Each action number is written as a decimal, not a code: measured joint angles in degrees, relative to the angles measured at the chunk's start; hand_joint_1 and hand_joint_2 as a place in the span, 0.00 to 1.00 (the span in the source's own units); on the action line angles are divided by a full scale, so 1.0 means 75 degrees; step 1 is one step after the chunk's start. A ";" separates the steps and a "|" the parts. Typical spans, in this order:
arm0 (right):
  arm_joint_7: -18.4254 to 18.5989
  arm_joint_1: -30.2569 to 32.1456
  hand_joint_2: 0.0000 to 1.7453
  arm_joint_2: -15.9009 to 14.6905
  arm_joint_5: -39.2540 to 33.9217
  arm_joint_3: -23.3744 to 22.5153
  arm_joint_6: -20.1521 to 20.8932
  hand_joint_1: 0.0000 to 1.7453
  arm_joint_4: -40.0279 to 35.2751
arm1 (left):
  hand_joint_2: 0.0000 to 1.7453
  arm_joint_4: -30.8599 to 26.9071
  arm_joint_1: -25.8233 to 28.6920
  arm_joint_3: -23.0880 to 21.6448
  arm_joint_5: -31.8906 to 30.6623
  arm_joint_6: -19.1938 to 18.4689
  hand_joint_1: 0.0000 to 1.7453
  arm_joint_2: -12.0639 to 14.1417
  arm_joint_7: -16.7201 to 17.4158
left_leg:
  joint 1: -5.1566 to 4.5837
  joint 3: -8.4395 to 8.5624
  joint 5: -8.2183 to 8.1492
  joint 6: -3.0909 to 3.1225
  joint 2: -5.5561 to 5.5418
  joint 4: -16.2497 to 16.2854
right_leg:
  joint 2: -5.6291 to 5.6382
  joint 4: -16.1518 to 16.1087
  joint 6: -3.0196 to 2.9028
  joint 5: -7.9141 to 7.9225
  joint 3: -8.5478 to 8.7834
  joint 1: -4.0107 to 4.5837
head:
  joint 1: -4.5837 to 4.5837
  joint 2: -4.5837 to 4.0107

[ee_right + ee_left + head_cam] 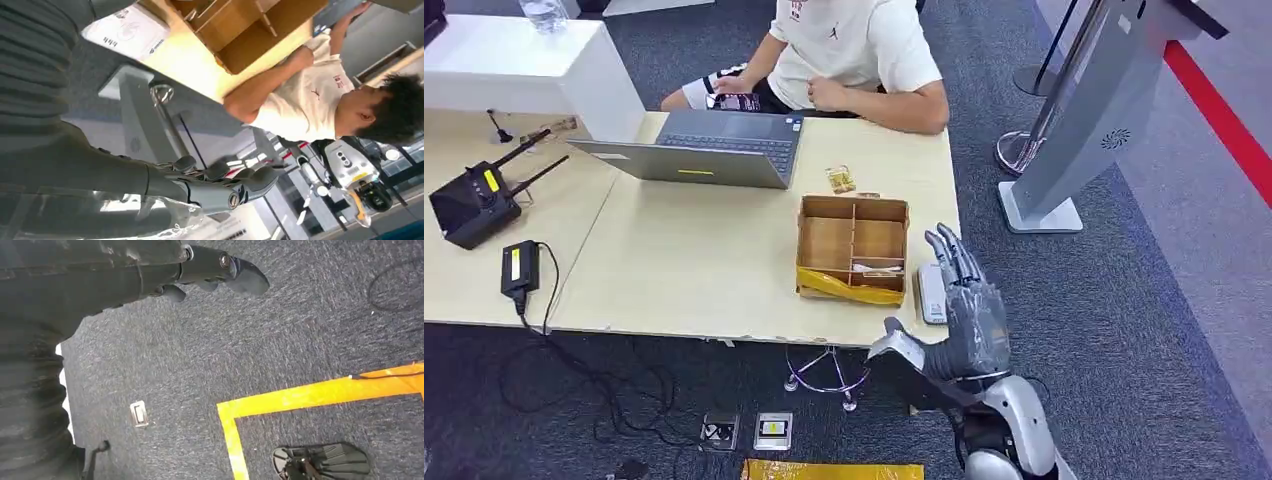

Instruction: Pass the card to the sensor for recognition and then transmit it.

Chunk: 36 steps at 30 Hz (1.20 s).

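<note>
Silver right hand (969,310) nearest, raised over the near edge of the desk (704,290), fingers (954,255) straight and a little apart, holding nothing. Left hand (200,267) hanging down over the grey carpet (280,340); no telling from that angle whether its fingers are loose or curled in.

Just past the right hand, flat on the desk: white printed pad (932,292), taken here for the sensor, right beside the cardboard box (852,250). Inside the box's near right compartment, a pale flat sliver (871,268), probably the card, though too small and blurry to swear by.

Handling guess: light, thin, stiff plastic, slick on both faces, not fragile but easy to flick away or drop. Lying flat on the box floor with dividers close around it, so awkward to get under. Best bet: come down from above, tip up one exposed edge, then pinch across the two faces near a short end, leaving most of the card sticking out to lay over the pad.

Further back, open laptop (709,150), then a seated person (854,55) at the far side, likely the one to hand it to.
</note>
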 joint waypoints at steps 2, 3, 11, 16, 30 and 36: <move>0.0032 -0.0017 1.00 0.0006 0.0058 0.0125 -0.0123 0.00 0.0219 | 1.00 0.0000 -0.0004 0.0003 0.0006 0.0000 0.00 -0.0012 0.0000 | 0.0000 -0.0001 0.0000 0.0000 0.0000 0.0000 | -0.0002 0.0000 0.0000 0.0000 0.0000 0.0000 | 0.0000 0.0000; 0.0064 -0.0024 1.00 0.0006 0.0143 0.0178 -0.0207 0.00 0.0321 | 1.00 0.0000 -0.0002 0.0000 0.0006 0.0003 0.00 -0.0015 0.0000 | 0.0000 -0.0002 0.0000 0.0000 0.0000 0.0000 | -0.0002 0.0000 0.0000 0.0000 -0.0001 0.0000 | 0.0000 0.0000; 0.0119 -0.0068 1.00 0.0003 0.0755 0.0402 -0.1143 0.00 0.0705 | 1.00 0.0000 -0.0003 -0.0003 -0.0041 0.0012 0.00 -0.0032 -0.0006 | 0.0000 -0.0002 0.0000 0.0000 0.0000 0.0000 | 0.0000 0.0000 0.0000 -0.0001 -0.0003 0.0000 | 0.0000 0.0000; -0.0032 -0.0266 1.00 0.0011 0.1465 0.0649 -0.0912 0.00 0.0807 | 1.00 0.0000 -0.0004 -0.0015 -0.0108 0.0015 0.00 -0.0032 -0.0044 | 0.0000 -0.0001 0.0000 0.0000 0.0000 0.0000 | 0.0000 0.0000 0.0000 0.0000 -0.0001 0.0000 | 0.0000 0.0000; -0.0102 -0.1592 1.00 0.0626 0.1661 0.1468 0.0679 0.00 0.2007 | 1.00 0.0000 -0.0019 -0.0023 -0.0224 -0.0023 0.00 -0.0049 -0.0163 | 0.0001 -0.0001 0.0001 0.0000 0.0000 0.0000 | 0.0000 0.0003 0.0000 0.0000 -0.0001 0.0001 | 0.0000 0.0000; -0.0108 -0.2037 1.00 0.0938 0.1559 0.1748 0.1029 0.00 0.2575 | 1.00 0.0000 -0.0032 -0.0023 -0.0294 -0.0064 0.00 -0.0049 -0.0201 | 0.0001 -0.0003 0.0001 0.0000 0.0000 0.0000 | -0.0001 0.0003 -0.0001 0.0000 -0.0001 0.0001 | 0.0003 0.0000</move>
